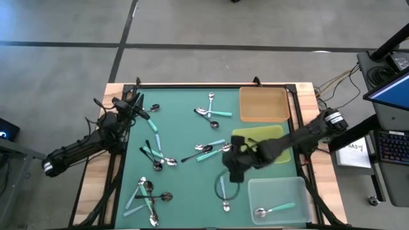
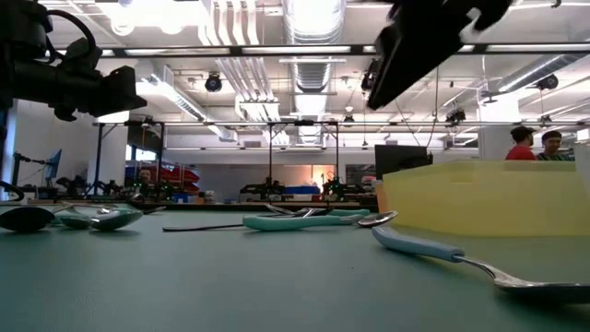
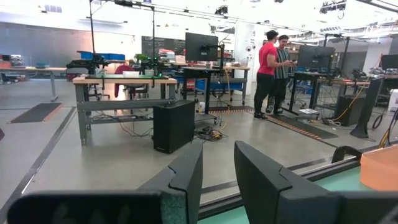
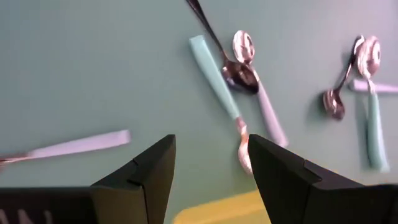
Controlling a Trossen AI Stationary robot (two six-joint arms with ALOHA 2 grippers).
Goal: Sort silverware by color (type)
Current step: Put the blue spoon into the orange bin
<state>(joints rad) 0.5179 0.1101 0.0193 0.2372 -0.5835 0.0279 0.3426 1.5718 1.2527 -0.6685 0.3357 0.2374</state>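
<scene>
Teal-handled spoons lie scattered over the green mat (image 1: 185,128) in the high view, mixed with light-blue and black ones; one teal spoon (image 1: 276,209) already sits in the clear tray (image 1: 300,188). The right gripper (image 1: 234,167) hovers over mid-mat, just beside the yellow tray (image 1: 276,133), which leaves little room on that side; the orange tray (image 1: 263,104) is well apart. The left gripper (image 1: 132,105) waits near the far left corner.

From the low view, a teal spoon (image 2: 442,251) lies flat near the yellow tray's wall (image 2: 489,194).

The left wrist view shows its fingers (image 3: 186,180) spread, holding nothing.

In the right wrist view the fingers (image 4: 149,171) are spread and empty above a teal spoon (image 4: 217,84) that touches a black one (image 4: 221,46). I would straddle the teal handle clear of that overlap.
</scene>
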